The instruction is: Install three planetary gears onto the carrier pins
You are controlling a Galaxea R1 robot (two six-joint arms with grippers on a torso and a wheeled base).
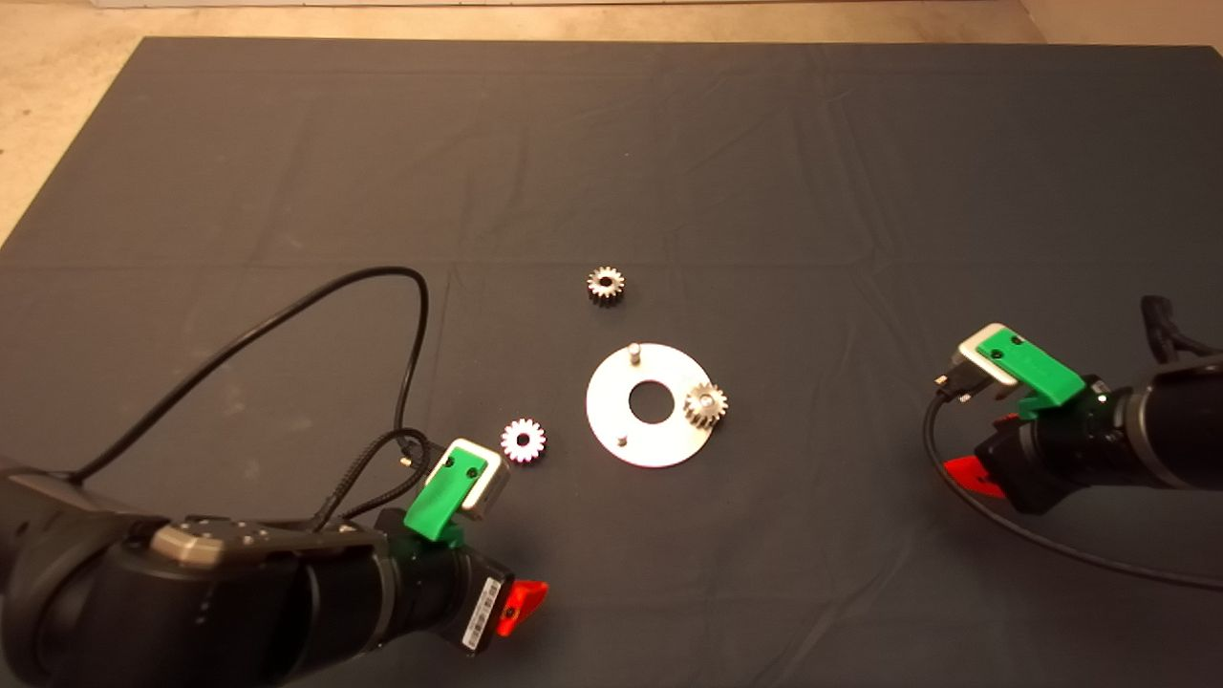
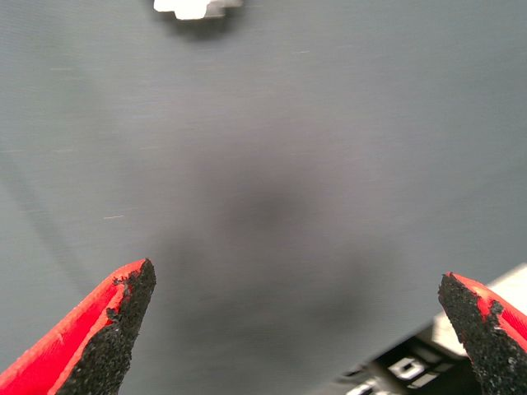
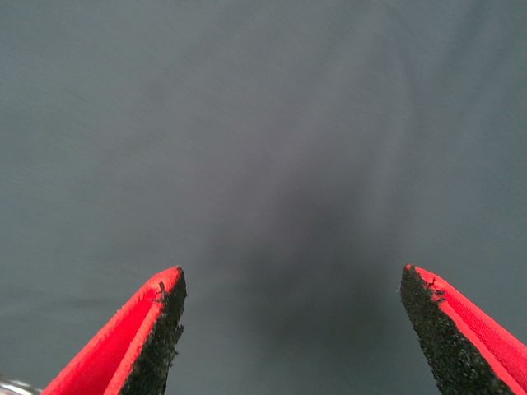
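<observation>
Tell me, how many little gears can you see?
3: one gear sits on the disc, one lies on the mat beyond it, one near the left gripper.

The left gripper (image 2: 296, 329) hangs at seven o'clock, its arm reaching in from eight, fingers spread wide (nothing between them). The right gripper (image 3: 292, 329) sits at three o'clock, only partly open.

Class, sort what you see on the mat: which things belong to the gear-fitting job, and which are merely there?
Belongs to the job:
- disc with two bare pins
- fitted gear
- loose far gear
- loose near gear
- left pincer, open
- right pincer, partly open

Merely there:
- mat
- cables
- floor
</observation>
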